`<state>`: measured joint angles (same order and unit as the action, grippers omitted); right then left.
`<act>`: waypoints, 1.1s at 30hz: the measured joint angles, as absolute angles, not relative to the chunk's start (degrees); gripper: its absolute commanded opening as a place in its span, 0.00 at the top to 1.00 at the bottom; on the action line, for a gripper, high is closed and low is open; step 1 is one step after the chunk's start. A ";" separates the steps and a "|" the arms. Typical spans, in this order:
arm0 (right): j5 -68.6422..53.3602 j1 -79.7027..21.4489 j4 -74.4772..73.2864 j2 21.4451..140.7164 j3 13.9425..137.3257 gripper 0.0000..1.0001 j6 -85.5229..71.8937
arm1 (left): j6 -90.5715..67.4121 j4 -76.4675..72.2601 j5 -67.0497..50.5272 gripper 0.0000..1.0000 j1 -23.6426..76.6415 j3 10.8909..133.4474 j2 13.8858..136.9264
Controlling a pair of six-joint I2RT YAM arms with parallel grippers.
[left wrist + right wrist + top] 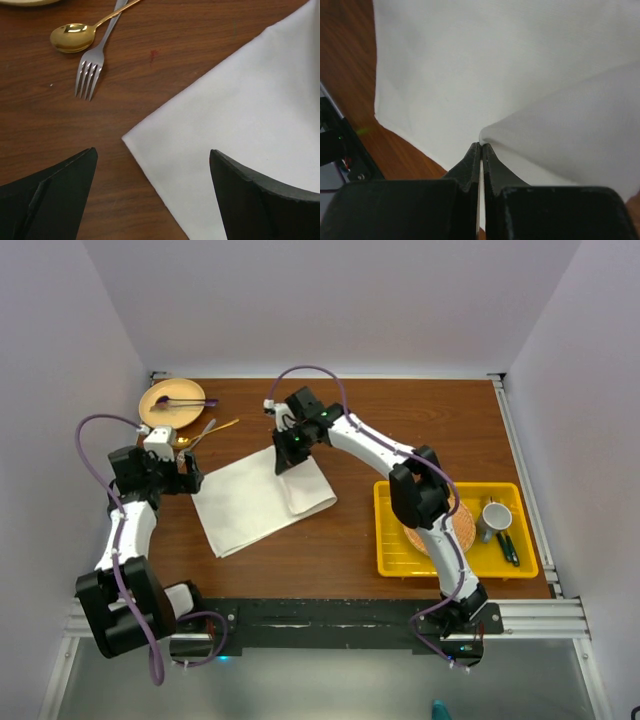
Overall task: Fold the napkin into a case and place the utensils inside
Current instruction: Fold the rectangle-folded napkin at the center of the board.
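The wooden table (420,410) carries the cream napkin (245,505), spread on its left half with the right part doubled over into a raised flap. A yellow tray (384,540) sits well to the right. The right gripper (481,147) is clamped tight on the edge of that flap at the napkin's far side. The left gripper (154,151) hangs with jaws spread wide and holding nothing, straddling the napkin's left corner. Beyond it, near the tan plate (158,398), lie the gold spoon (72,37) and a fork (90,70), handles crossing
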<state>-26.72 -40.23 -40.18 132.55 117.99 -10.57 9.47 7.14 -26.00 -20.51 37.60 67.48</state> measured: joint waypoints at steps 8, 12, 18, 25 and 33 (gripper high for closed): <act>-29.02 -47.31 -36.38 138.30 124.81 1.00 -15.73 | 6.81 8.75 -27.05 0.00 -26.94 38.61 68.97; -29.85 -50.00 -34.20 140.42 127.35 1.00 -18.50 | 6.59 8.97 -27.38 0.00 -27.44 39.35 69.41; -30.46 -53.17 -29.28 142.82 129.05 1.00 -22.98 | 6.61 9.82 -27.70 0.00 -28.03 39.77 69.43; -35.35 -54.50 -22.57 145.27 129.43 0.38 -29.71 | 6.39 10.72 -27.79 0.00 -28.73 39.81 69.43; -40.75 -46.68 -22.96 140.03 122.19 0.59 -27.22 | 6.02 10.74 -29.85 0.00 -29.26 39.79 69.67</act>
<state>-40.75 -46.68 -22.96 140.03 122.19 -27.22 6.02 10.74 -29.85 -29.26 39.79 69.67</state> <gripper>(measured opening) 0.582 0.997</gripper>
